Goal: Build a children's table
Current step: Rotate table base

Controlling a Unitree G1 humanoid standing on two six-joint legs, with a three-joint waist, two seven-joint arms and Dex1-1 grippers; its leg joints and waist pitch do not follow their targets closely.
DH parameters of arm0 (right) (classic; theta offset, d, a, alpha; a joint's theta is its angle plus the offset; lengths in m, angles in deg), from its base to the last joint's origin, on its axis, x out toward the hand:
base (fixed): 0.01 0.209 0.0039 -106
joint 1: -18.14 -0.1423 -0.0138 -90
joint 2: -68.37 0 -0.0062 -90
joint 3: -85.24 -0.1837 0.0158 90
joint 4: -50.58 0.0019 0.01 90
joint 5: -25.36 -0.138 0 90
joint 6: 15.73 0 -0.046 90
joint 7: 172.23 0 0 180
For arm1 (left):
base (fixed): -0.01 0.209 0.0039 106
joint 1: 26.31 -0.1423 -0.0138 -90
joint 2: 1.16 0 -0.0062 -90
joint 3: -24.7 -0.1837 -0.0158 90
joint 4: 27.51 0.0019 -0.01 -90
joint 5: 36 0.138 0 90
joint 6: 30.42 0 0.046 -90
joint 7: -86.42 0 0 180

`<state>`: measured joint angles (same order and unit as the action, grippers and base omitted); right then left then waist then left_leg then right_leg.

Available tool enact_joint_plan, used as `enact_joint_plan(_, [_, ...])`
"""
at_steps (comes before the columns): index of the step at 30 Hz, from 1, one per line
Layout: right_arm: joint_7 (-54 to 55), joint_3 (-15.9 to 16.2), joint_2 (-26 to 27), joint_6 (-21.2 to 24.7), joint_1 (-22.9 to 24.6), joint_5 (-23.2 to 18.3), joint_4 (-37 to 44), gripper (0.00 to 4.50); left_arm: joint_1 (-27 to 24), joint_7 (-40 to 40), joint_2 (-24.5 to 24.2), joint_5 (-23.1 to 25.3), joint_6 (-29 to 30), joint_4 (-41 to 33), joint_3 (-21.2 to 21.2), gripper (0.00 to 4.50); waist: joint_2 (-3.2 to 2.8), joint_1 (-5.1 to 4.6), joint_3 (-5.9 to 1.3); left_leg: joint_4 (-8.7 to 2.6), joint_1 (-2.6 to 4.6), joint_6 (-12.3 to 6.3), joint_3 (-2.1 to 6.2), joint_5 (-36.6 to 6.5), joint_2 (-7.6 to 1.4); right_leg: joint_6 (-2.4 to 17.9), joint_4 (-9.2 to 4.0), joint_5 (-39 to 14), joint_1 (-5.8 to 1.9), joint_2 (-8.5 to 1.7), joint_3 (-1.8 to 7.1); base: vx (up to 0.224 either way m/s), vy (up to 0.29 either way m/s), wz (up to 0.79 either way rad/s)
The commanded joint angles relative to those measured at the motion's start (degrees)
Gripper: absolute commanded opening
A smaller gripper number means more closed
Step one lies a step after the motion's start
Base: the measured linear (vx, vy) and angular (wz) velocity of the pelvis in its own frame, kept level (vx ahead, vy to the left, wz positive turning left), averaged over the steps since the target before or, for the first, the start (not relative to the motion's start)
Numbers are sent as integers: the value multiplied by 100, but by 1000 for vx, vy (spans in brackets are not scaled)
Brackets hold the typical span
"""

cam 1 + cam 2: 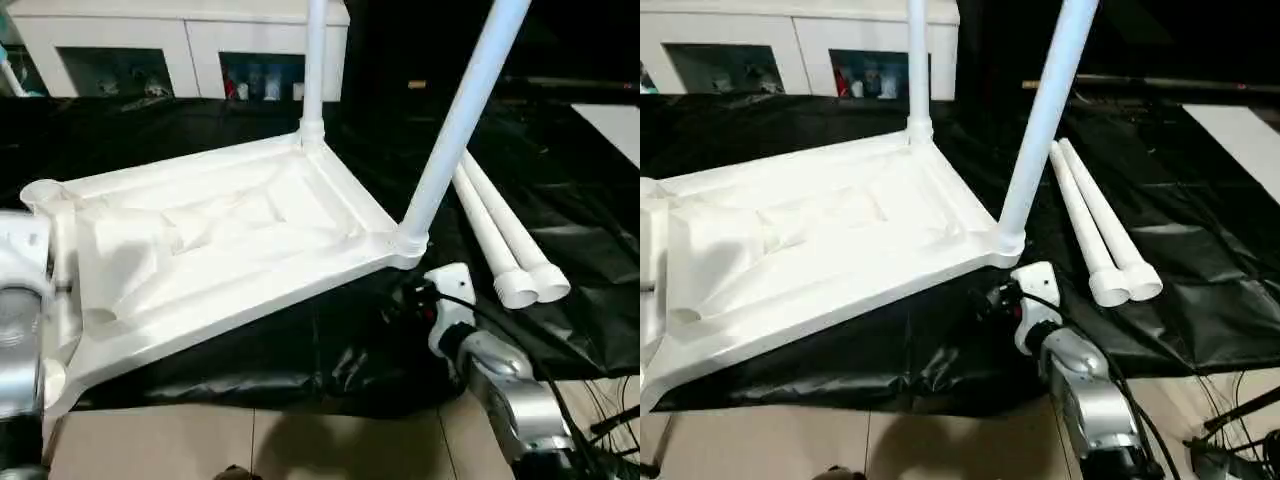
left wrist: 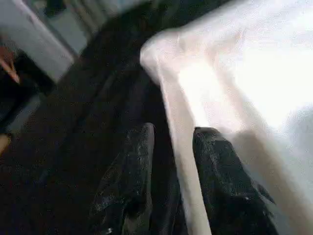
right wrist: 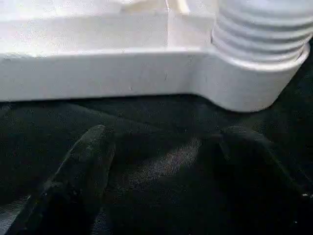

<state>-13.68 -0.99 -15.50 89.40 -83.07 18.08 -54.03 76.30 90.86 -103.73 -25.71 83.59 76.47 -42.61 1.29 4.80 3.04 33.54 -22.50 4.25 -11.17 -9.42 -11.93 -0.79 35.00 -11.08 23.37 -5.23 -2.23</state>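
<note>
Left eye view: the top (image 1: 220, 250) is laid upside down on black sheet (image 1: 300, 350), two legs (image 1: 455, 130) fitted at far and right corners. Two legs (image 1: 505, 250) are left loose at right. Right gripper (image 3: 161, 161) is held wide, empty; left gripper (image 2: 171, 161) is set narrowly astride the top's rim, grip unclear.

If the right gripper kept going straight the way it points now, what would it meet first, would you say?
Most likely the side rim of the table top, beside the corner socket; the right gripper is open, over black sheet.

Bare black sheet (image 1: 300, 350) before table rim (image 1: 250, 300)
</note>
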Motion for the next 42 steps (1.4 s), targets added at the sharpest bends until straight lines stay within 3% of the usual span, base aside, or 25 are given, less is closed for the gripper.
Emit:
enact_joint_plan(1, [71, -30, 1, 136, -161, 47, -114, 381, -45, -75, -67, 116, 163, -169, 47, 152, -81, -26, -341, -458, 163, 51, 81, -1680, -105, 824, -408, -1068, -148, -152, 165, 0, 0, 0])
enact_joint_plan(5, [84, -24, -7, 234, -457, 90, -356, 381, -158, -66, -214, 143, 322, -196, 42, 152, -47, -8, -351, -458, 175, 98, 85, -1731, -100, 778, -407, -1042, -139, -154, 162, 0, 0, 0])
enact_joint_plan(9, [41, 2, -25, 182, -821, 131, -774, 381, -349, 526, -343, -71, 754, -397, -189, 152, -48, -11, -352, -467, 174, 136, 88, -1756, -98, 810, -404, -1077, -132, -160, 161, 0, 0, 0])
enact_joint_plan(14, [-33, -36, -10, 29, -1276, 179, -1469, 381, -734, 1783, -753, -324, 1351, -803, -779, 152, -50, 9, -359, -457, 207, 160, 72, -1803, -92, 890, -396, -1029, -110, -152, 169, 0, 0, 0])
enact_joint_plan(17, [-108, 10, -23, -88, -1459, 234, -1784, 381, -893, 2230, -1016, -391, 1498, -931, -1029, 152, -84, 18, -355, -463, 202, 170, 73, -1787, -88, 918, -387, -1001, -119, -154, 171, 0, 0, 0])
enact_joint_plan(22, [-387, 117, -15, -418, -1909, 318, -2499, 381, -1305, 3168, -1625, -515, 1700, -1341, -1513, 152, -70, -26, -330, -504, 180, 206, 105, -2110, -92, 891, -416, -1530, -130, -181, 165, 0, 0, 0])
enact_joint_plan(23, [-454, 143, -2, -480, -1998, 333, -2637, 381, -1403, 3334, -1733, -532, 1697, -1440, -1613, 152, -66, -23, -338, -490, 211, 207, 98, -2146, -102, 906, -422, -1560, -102, -187, 173, 0, 0, 0])
enact_joint_plan(25, [-594, 204, 40, -634, -2201, 389, -2965, 381, -1614, 3687, -1927, -573, 1741, -1700, -1813, 152, -70, -37, -333, -500, 196, 189, 103, -2141, -112, 928, -427, -1548, -116, -188, 180, 0, 0, 0])
enact_joint_plan(26, [-594, 204, 40, -634, -2201, 389, -2965, 381, -1614, 3687, -1927, -573, 1741, -1700, -1813, 152, -91, -17, -343, -488, 232, 214, 96, -2136, -120, 947, -430, -1512, -102, -198, 181, 0, 0, 0])
enact_joint_plan(28, [-739, 282, 111, -757, -2356, 423, -3174, 381, -1790, 3943, -2013, -659, 1744, -1957, -1968, 152, -61, -37, -322, -501, 209, 212, 92, -2209, -104, 950, -425, -1592, -112, -178, 177, 0, 0, 0])
enact_joint_plan(34, [-1178, 417, 345, -1194, -2746, 517, -3726, 381, -1902, 4317, -1983, -940, 1500, -2402, -2261, 152, -61, -51, -323, -494, 220, 187, 85, -2225, -111, 1006, -418, -1584, -92, -180, 189, 0, 0, 0])
enact_joint_plan(42, [-1628, 514, 463, -1582, -2943, 618, -4109, 381, -1772, 4672, -1789, -1412, 1175, -3010, -2194, 152, -73, -24, -335, -496, 215, 206, 81, -2182, -118, 1038, -396, -1528, -107, -182, 188, 0, 0, 0])
